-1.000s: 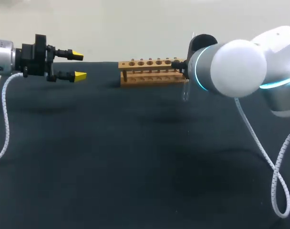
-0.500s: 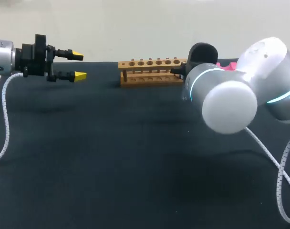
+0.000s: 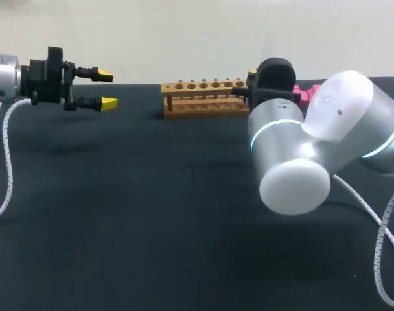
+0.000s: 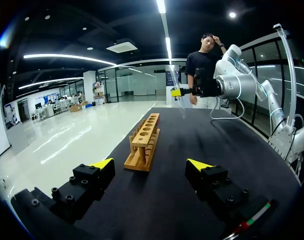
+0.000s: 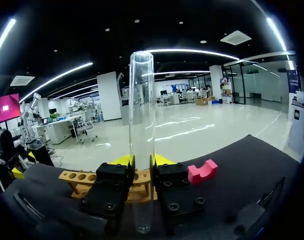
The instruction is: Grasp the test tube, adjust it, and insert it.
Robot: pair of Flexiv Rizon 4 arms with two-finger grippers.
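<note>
Though hidden from overhead, the right tool [image 5: 142,161] grips the test tube [image 5: 141,100]; the left tool [image 4: 151,164] gapes wide.

my right arm [image 3: 326,129] filling the head view's right, hiding my right end effector [image 5: 142,162] and test tube [image 5: 141,110], rack [image 3: 200,97] right end covered

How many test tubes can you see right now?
1. The test tube is clamped in the right gripper, near one end of the wooden rack. The rack's visible holes look empty.
</note>
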